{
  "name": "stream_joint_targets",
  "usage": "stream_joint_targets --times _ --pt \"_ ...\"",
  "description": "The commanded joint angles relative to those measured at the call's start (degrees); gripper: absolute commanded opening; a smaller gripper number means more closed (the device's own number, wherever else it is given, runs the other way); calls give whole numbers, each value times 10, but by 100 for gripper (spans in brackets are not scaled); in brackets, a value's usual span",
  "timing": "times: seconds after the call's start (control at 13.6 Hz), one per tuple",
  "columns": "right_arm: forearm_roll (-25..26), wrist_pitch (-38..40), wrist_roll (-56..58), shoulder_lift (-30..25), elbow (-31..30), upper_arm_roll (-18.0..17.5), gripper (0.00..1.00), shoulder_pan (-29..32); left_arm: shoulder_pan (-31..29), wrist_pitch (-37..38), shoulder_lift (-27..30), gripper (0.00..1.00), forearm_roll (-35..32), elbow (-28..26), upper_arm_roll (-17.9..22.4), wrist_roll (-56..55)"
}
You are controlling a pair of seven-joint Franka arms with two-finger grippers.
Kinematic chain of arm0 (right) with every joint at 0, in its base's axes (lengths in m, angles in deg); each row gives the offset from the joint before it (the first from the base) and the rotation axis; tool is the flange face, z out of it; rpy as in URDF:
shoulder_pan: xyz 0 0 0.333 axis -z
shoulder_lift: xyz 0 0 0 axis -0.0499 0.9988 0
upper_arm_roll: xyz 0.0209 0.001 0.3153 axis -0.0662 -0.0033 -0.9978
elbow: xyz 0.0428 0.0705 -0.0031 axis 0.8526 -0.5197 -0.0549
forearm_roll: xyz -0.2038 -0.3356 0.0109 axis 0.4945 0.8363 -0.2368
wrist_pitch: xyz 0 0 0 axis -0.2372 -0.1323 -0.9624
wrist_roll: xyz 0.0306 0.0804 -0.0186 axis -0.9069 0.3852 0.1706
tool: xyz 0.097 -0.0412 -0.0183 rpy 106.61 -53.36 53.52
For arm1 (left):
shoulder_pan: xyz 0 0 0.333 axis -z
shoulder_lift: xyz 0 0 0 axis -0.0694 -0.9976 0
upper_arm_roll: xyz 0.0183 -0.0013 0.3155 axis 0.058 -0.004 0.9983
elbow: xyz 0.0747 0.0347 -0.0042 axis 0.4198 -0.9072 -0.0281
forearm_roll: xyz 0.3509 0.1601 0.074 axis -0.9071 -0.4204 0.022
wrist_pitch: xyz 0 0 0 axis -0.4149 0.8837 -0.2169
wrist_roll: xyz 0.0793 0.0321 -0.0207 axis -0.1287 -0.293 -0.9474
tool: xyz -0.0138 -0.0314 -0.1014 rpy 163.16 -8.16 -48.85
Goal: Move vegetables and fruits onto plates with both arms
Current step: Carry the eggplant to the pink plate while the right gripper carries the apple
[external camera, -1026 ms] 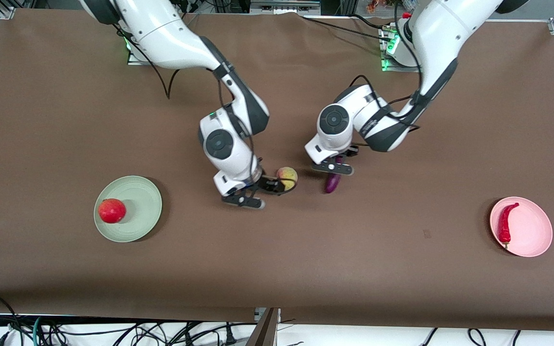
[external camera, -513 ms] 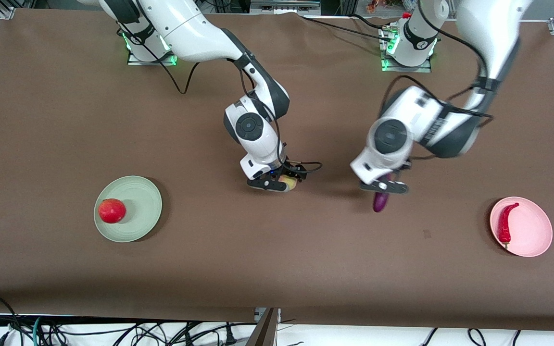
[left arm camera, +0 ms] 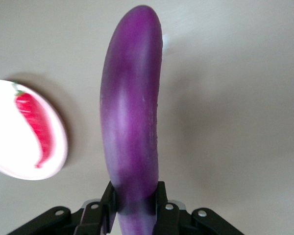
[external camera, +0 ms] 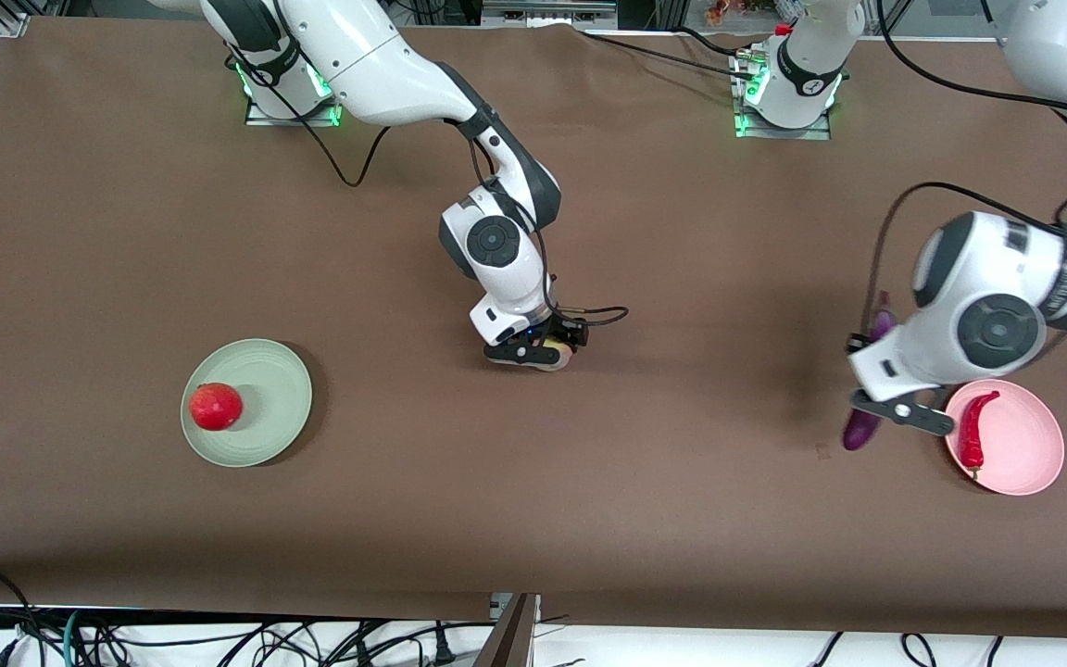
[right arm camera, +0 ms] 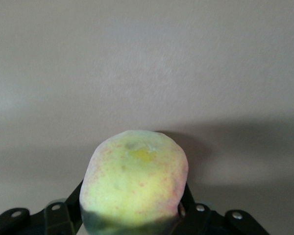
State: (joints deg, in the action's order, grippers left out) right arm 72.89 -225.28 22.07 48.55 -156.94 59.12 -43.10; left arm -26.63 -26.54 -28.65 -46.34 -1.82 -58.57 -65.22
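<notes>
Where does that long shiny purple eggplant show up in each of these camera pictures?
Front view: the long glossy purple eggplant hangs in the left gripper, over the brown table beside the pale pink plate.
Left wrist view: the eggplant fills the middle, clamped at its base.
Right wrist view: not in it.
Shared landmark: the pink plate with the red chili pepper.
</notes>
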Motion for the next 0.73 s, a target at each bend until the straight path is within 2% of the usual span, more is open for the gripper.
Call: stream_joint_targets --times 0.0,0.07,0.15,0.29,0.44,0.66 --pt "10 0 4 -16 3 12 0 5 -5 -20 -40 10 -66 53 19 73" --pt "11 18 7 -24 4 23 0 7 -14 -48 -46 10 -80 54 37 82" --pt "10 56 30 -39 5 44 0 8 -30 -84 -51 17 -75 54 60 96" --pt "-1 141 132 -66 4 83 0 37 -79 -153 -65 18 -77 54 65 131" --pt "-2 212 227 -88 -1 85 0 95 -108 -196 -80 18 -76 55 69 184" --pt "-2 304 394 -99 -3 103 0 189 -143 -218 -105 18 -75 56 69 189"
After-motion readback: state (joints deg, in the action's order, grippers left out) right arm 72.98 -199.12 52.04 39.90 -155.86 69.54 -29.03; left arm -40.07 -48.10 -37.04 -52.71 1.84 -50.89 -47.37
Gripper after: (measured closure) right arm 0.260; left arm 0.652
